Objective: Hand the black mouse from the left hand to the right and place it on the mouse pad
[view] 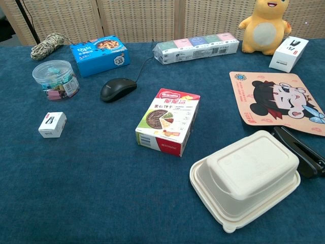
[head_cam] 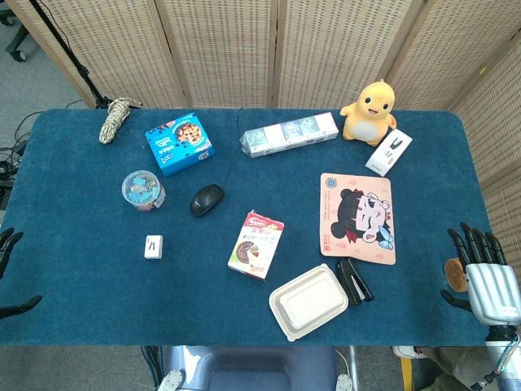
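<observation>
The black mouse (head_cam: 207, 199) (view: 118, 89) lies on the blue tablecloth left of centre, its cable running back toward the far edge. The mouse pad (head_cam: 358, 217) (view: 279, 101), pink with a cartoon face, lies flat at the right. My left hand (head_cam: 8, 244) shows only as dark fingertips at the left edge of the head view, far from the mouse and holding nothing. My right hand (head_cam: 482, 273) hovers above the table's right front corner with its fingers spread and empty. Neither hand appears in the chest view.
A snack box (head_cam: 256, 244) and a white clamshell container (head_cam: 308, 300) sit at front centre, a black stapler (head_cam: 354, 280) by the pad's near edge. A blue box (head_cam: 178, 143), clip jar (head_cam: 143, 190), small white box (head_cam: 153, 246), tissue packs (head_cam: 290, 133), yellow toy (head_cam: 370, 112) and rope (head_cam: 116, 118) surround the mouse.
</observation>
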`<action>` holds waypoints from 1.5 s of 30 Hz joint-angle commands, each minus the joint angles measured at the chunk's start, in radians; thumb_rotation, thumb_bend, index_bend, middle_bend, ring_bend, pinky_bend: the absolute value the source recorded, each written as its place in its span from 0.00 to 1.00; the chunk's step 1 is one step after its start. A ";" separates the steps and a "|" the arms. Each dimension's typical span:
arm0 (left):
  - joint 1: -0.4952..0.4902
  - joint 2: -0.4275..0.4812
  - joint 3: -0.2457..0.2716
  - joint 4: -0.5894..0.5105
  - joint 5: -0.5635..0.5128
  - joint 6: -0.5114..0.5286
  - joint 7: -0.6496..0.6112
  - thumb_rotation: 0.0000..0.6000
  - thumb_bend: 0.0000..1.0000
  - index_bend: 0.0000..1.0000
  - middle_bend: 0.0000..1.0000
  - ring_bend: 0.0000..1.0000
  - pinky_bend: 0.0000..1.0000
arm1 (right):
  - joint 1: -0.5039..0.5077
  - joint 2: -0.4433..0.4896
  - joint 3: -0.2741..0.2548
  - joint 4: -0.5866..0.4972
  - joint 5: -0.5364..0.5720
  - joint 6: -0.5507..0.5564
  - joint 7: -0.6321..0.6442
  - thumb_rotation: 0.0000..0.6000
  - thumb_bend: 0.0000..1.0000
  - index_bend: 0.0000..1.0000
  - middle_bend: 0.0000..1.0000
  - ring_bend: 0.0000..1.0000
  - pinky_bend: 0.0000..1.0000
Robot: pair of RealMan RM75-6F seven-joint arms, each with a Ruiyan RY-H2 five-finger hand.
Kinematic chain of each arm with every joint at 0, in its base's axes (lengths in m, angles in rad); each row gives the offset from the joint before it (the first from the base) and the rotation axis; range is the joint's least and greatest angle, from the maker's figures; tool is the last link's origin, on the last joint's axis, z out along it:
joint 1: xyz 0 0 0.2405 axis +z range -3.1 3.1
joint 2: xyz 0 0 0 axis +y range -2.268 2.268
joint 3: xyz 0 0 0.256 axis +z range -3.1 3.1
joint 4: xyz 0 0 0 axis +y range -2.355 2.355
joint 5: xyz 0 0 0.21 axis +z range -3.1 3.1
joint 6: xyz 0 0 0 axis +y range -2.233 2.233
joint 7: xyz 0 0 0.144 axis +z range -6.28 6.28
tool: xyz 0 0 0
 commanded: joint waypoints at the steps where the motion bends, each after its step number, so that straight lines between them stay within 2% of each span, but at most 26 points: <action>1: 0.000 0.000 0.000 0.000 0.000 -0.001 0.000 1.00 0.07 0.00 0.00 0.00 0.00 | -0.001 0.001 -0.001 -0.001 -0.003 0.001 0.001 1.00 0.00 0.00 0.00 0.00 0.00; 11: -0.044 -0.003 -0.020 0.005 -0.014 -0.058 -0.036 1.00 0.07 0.00 0.00 0.00 0.00 | -0.003 0.000 -0.001 -0.006 -0.007 0.007 -0.004 1.00 0.00 0.00 0.00 0.00 0.00; 18: -0.181 0.020 -0.067 -0.041 -0.032 -0.240 -0.096 1.00 0.07 0.00 0.00 0.00 0.00 | -0.004 0.004 0.002 -0.007 -0.006 0.008 0.008 1.00 0.00 0.00 0.00 0.00 0.00; 22: -0.276 -0.007 -0.113 -0.067 -0.055 -0.328 -0.033 1.00 0.06 0.00 0.00 0.00 0.00 | -0.003 0.008 0.004 -0.005 -0.003 0.005 0.021 1.00 0.00 0.00 0.00 0.00 0.00; 26: -0.353 -0.051 -0.154 -0.084 -0.128 -0.409 0.026 1.00 0.06 0.00 0.00 0.00 0.00 | -0.002 0.010 0.006 -0.002 0.002 0.001 0.029 1.00 0.00 0.00 0.00 0.00 0.00; 30: -0.482 -0.136 -0.222 -0.067 -0.292 -0.547 0.090 1.00 0.06 0.00 0.00 0.00 0.00 | 0.002 0.010 0.010 0.001 0.010 -0.005 0.032 1.00 0.00 0.00 0.00 0.00 0.00; 33: -0.548 -0.192 -0.251 -0.036 -0.384 -0.614 0.104 1.00 0.06 0.00 0.00 0.00 0.00 | 0.000 0.013 0.009 0.001 0.006 -0.003 0.038 1.00 0.00 0.00 0.00 0.00 0.00; 39: -0.640 -0.307 -0.283 0.034 -0.483 -0.642 0.151 1.00 0.06 0.00 0.00 0.00 0.00 | -0.004 0.023 0.008 0.001 -0.003 0.004 0.064 1.00 0.00 0.00 0.00 0.00 0.00; 45: -0.725 -0.377 -0.305 0.077 -0.652 -0.693 0.194 1.00 0.06 0.00 0.00 0.00 0.00 | -0.003 0.033 0.007 0.004 -0.007 -0.002 0.093 1.00 0.00 0.00 0.00 0.00 0.00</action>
